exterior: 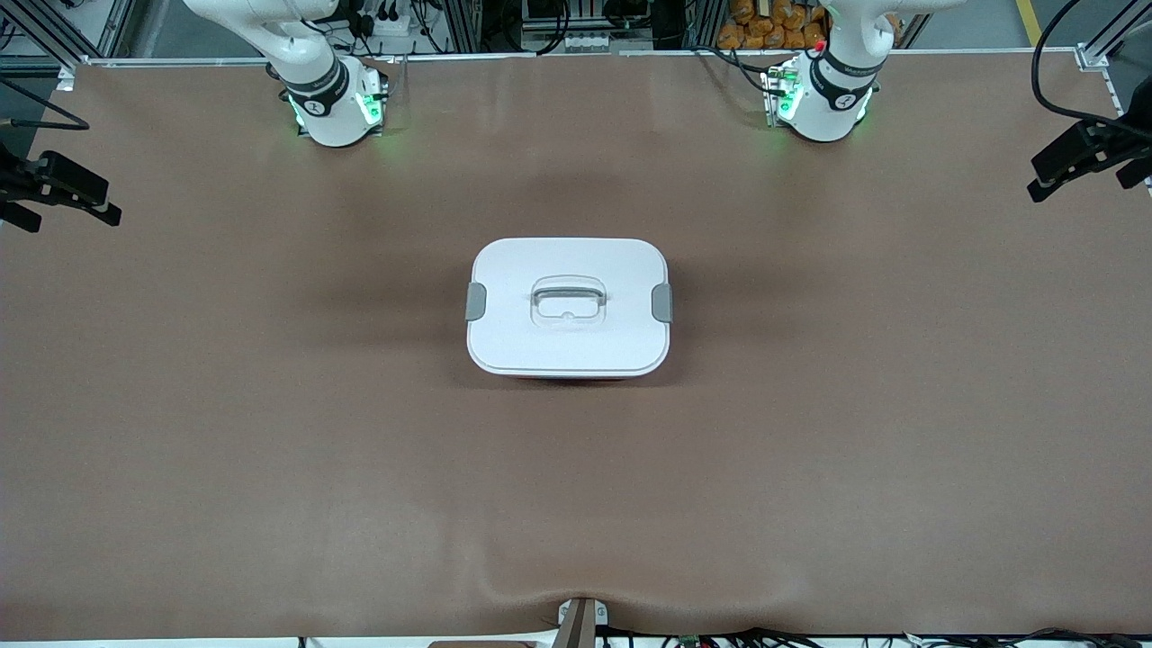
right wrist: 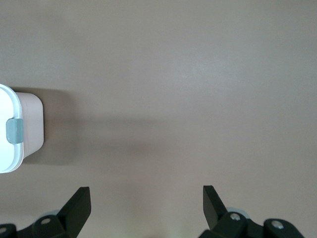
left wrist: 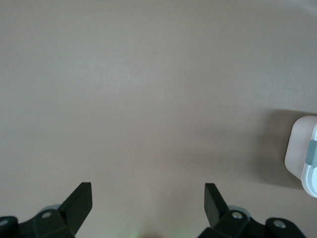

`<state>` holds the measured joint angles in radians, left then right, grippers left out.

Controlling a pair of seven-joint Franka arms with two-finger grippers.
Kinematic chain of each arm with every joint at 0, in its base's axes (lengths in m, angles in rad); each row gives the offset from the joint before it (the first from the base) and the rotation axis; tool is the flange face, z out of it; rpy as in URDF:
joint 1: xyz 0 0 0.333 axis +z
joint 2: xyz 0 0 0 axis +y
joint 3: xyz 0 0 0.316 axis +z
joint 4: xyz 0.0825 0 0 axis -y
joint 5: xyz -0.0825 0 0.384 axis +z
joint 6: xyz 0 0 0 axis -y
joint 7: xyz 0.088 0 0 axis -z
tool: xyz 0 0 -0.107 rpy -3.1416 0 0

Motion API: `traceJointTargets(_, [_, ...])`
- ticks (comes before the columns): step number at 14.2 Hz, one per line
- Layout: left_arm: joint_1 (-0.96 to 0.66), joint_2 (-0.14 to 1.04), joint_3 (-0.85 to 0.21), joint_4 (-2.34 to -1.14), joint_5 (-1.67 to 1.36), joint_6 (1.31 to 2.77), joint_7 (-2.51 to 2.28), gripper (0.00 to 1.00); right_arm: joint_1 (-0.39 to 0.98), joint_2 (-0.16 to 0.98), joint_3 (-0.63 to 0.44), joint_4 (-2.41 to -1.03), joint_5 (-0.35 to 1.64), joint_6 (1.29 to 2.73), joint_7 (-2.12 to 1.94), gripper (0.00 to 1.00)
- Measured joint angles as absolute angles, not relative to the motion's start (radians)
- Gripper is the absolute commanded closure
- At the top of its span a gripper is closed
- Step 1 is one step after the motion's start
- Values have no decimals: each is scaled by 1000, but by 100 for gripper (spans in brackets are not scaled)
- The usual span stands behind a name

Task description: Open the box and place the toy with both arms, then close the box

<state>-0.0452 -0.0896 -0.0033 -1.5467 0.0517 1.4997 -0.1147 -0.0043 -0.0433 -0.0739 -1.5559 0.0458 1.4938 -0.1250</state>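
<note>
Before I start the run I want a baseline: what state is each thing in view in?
box: shut, white lid seated on it, standing mid-table
grey side clips: both down against the lid's ends
handle: lying flat in its recess
left gripper: open, empty, over bare table
right gripper: open, empty, over bare table
toy: not in any view

The box [exterior: 569, 308] sits mid-table [exterior: 270, 450], its lid [exterior: 569, 261] on, between both arms' ends.

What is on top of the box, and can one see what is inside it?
On the box sits its white lid, with a clear handle and two grey clips. The lid covers the inside, so its contents cannot be seen.
</note>
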Motion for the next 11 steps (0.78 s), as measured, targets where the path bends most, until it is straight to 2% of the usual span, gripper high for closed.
traceJointTargets(11, [-53, -49, 6, -1547, 1, 1523, 60, 0, -4, -43, -74, -1556, 46, 1494, -125, 0])
